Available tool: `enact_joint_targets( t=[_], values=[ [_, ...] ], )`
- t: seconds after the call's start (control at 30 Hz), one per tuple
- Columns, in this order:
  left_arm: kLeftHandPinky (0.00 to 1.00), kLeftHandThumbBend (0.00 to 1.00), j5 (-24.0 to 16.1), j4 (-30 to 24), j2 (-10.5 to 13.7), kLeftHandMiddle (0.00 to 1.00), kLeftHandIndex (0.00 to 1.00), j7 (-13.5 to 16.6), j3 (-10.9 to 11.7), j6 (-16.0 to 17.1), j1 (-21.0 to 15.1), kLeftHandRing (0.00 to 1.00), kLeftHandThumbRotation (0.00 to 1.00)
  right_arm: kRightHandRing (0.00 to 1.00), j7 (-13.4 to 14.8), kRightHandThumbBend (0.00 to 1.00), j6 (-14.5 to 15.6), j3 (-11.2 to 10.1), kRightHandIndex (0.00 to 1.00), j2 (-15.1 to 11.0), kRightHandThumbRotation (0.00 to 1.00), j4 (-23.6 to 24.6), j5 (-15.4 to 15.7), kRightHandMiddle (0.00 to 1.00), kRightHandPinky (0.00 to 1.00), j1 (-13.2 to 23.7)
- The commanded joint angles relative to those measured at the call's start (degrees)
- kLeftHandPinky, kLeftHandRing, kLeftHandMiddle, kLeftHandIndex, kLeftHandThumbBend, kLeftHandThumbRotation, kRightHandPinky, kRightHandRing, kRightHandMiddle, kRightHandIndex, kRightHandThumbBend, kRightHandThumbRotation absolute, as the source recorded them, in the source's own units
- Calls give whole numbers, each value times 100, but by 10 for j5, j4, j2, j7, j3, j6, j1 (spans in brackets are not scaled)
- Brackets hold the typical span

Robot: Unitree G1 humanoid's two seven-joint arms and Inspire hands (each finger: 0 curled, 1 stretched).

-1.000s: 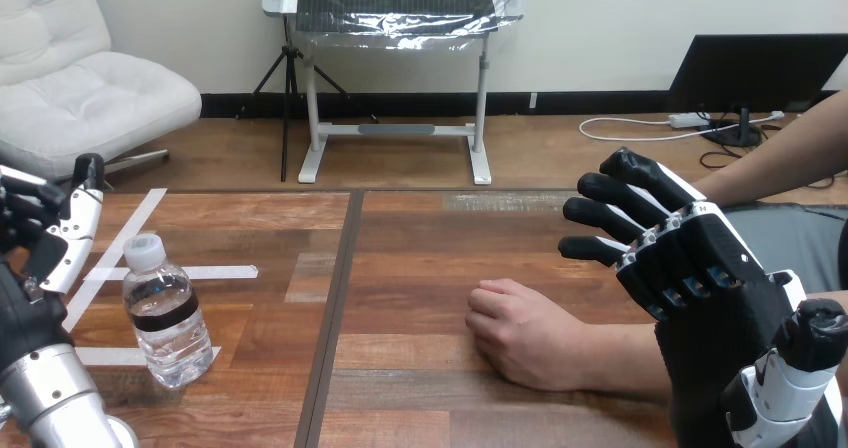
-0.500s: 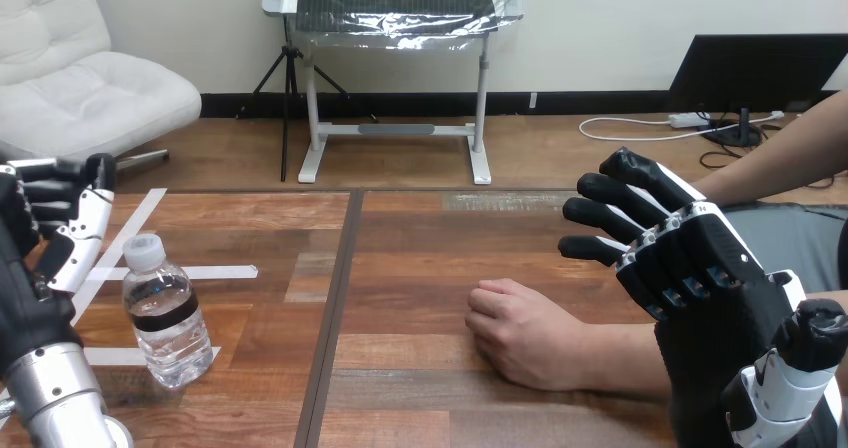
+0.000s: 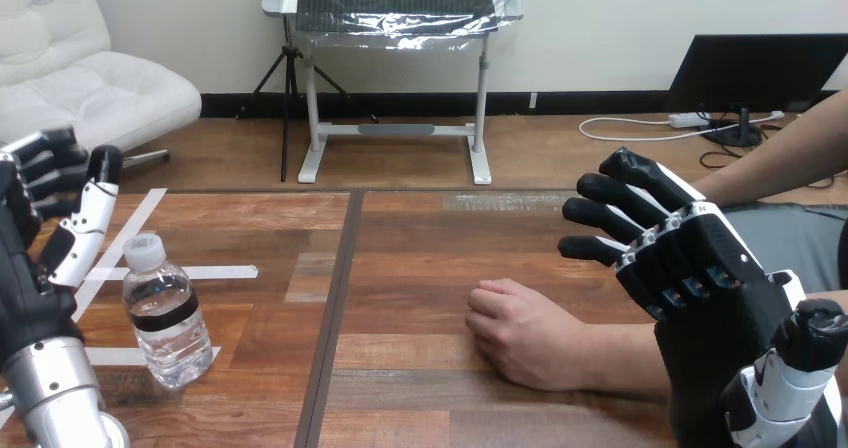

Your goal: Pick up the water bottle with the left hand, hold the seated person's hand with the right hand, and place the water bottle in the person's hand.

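A clear water bottle point(image 3: 165, 313) with a white cap and a dark label band stands upright on the table's left part. My left hand point(image 3: 40, 243) is raised just left of it, fingers partly curled and opening, thumb pointing up, not touching the bottle. The person's hand point(image 3: 525, 333) rests as a loose fist, knuckles down, on the table at centre right, its forearm running off to the right. My right hand point(image 3: 685, 258) hovers above and to the right of that fist, fingers extended toward the left, apart from it.
White tape strips point(image 3: 215, 272) mark the wooden table point(image 3: 420, 238) around the bottle. A dark seam point(image 3: 338, 298) runs front to back down the middle of the table.
My left hand has risen and shifted right toward the bottle, its fingers spreading. The bottle, the person's fist and my right hand have stayed put.
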State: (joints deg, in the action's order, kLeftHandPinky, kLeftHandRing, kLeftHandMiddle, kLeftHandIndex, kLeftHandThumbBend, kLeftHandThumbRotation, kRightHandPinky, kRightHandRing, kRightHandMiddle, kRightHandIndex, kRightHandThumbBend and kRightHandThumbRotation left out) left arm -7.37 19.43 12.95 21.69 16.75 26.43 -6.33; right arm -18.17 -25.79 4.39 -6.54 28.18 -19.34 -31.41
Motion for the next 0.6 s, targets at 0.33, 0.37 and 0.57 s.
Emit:
enact_joint_targets(
  t=[0.33, 0.37, 0.57],
  values=[
    [66, 76, -8, -46, 8, 78, 76, -17, -5, -15, -8, 78, 60, 78, 2, 94, -4, -1, 81, 5, 98, 10, 0, 80, 70, 17],
    [66, 76, -10, -49, 9, 78, 76, -18, -6, -18, -7, 78, 60, 78, 3, 94, -3, -1, 81, 5, 98, 10, 1, 80, 70, 17],
    [66, 73, -16, -56, 10, 79, 78, -20, -7, -26, -5, 79, 62, 78, 5, 94, -4, -1, 81, 6, 99, 9, 3, 80, 69, 19]
  ],
)
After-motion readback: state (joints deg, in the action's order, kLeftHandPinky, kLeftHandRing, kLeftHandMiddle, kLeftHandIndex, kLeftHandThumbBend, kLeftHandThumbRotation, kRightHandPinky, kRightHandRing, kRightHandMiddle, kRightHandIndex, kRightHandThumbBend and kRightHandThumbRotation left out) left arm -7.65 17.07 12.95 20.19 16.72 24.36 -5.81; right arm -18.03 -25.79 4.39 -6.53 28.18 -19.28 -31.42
